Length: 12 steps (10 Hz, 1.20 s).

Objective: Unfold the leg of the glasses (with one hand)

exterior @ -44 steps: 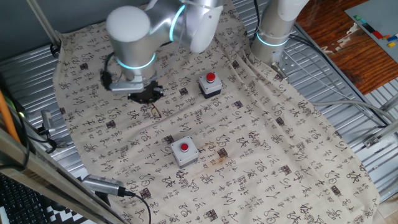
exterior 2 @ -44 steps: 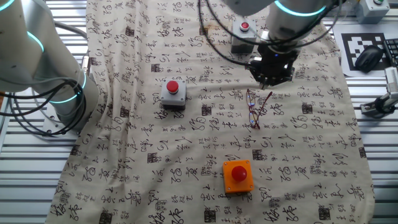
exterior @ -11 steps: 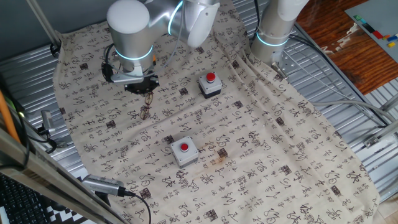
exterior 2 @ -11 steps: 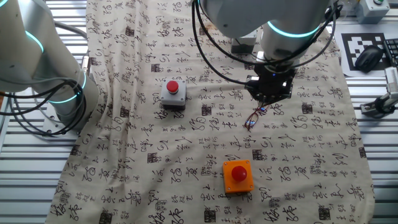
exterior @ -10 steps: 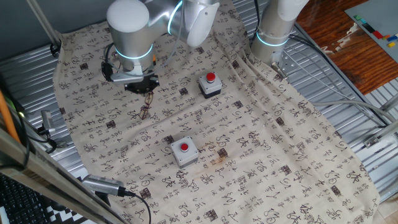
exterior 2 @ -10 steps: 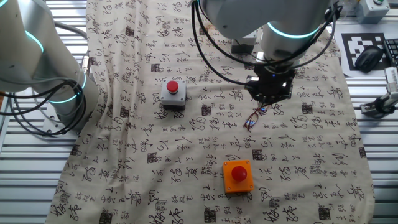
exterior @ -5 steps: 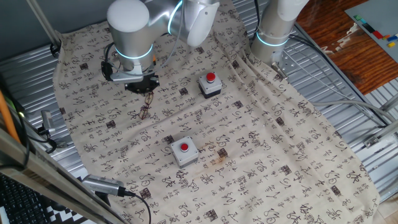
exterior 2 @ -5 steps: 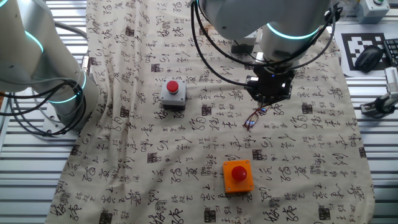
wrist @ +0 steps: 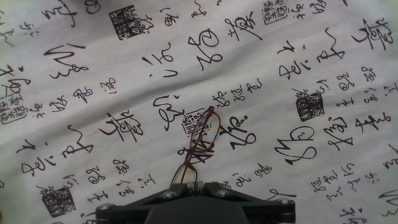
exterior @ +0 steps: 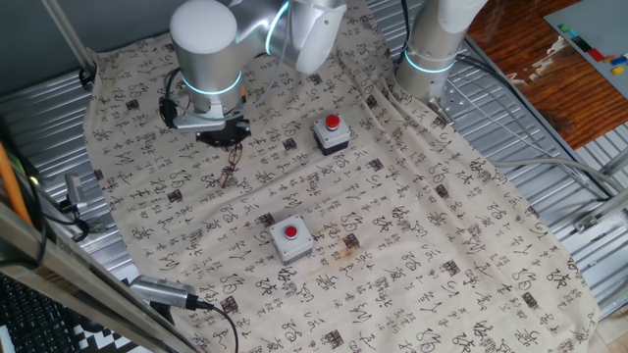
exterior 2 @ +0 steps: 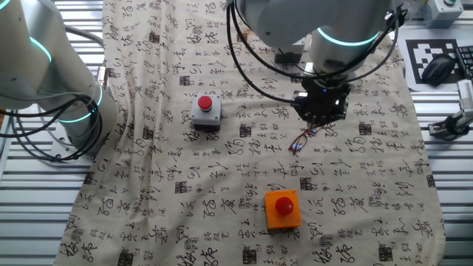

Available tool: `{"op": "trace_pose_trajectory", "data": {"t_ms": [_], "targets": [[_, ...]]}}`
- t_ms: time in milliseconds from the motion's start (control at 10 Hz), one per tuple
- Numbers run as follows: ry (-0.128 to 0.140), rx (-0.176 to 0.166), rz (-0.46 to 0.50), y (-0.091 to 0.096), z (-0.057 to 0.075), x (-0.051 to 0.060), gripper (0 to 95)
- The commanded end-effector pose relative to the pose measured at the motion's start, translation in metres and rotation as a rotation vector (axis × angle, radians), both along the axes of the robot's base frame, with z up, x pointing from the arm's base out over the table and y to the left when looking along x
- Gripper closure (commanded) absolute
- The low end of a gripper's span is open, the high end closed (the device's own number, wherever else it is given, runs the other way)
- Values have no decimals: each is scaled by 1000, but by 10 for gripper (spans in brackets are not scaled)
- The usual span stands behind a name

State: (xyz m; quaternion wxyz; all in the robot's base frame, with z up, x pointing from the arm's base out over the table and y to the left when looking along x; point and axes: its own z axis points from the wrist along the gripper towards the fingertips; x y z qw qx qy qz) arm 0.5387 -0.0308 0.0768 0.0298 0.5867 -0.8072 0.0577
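a ridged metal table (exterior: pixel 549 147) carries a printed cloth (exterior: pixel 412 226). on the cloth: two grey button boxes (exterior: pixel 332 133) (exterior: pixel 290 238), an orange box (exterior 2: pixel 282 208), glasses (exterior 2: pixel 301 140).

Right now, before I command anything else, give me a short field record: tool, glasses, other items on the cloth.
tool: shut on one end of the glasses, above the printed cloth
glasses: hang from the tool, slanting down; far end at or near the cloth, contact unclear
leg state: cannot tell if unfolded
grey button boxes: one right of the tool in one fixed view, one nearer the camera
orange button box: apart from the glasses
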Motion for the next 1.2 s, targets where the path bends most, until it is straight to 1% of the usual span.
{"op": "trace_pose_trajectory", "data": {"t_ms": [100, 500, 700, 800, 1000, 1200], "targets": [[4, 0, -27, -1, 0, -1, 950], [7, 2, -39, -5, -3, -6, 950], [5, 8, -47, -5, -3, -5, 950], [5, 8, -49, -4, -2, -4, 950], [4, -3, -46, 1, 2, 1, 950], [5, -10, -43, 7, 4, 8, 950]]}}
